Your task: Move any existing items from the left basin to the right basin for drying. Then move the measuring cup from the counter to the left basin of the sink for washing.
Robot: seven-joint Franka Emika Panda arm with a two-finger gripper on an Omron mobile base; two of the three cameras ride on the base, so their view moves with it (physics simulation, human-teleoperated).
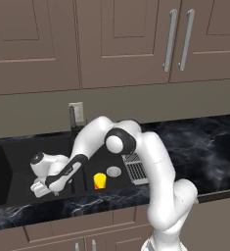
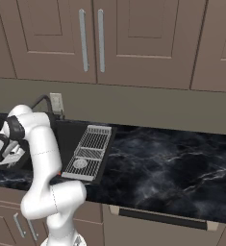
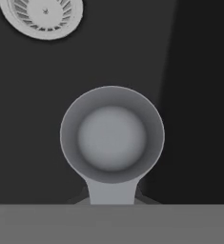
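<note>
The grey metal measuring cup (image 3: 112, 136) hangs close under the hand, bowl up, and its handle runs down between the fingers. My gripper (image 1: 38, 188) is shut on that handle, low inside the wide left basin (image 1: 16, 169), whose silver drain (image 3: 42, 16) lies beyond the cup. The small yellow cup (image 1: 100, 180) with an orange-red end stands in the narrower right basin (image 1: 108, 162) beside that basin's drain (image 1: 113, 171). In the right base view the hand (image 2: 0, 148) sits at the far left, behind the arm.
A white wire rack (image 1: 136, 166) lies along the right basin's edge. The dark faucet (image 1: 73, 118) rises behind the sink by a wall outlet (image 1: 77, 111). Black marble counter (image 2: 167, 163) stretches to the right, and cabinets hang above.
</note>
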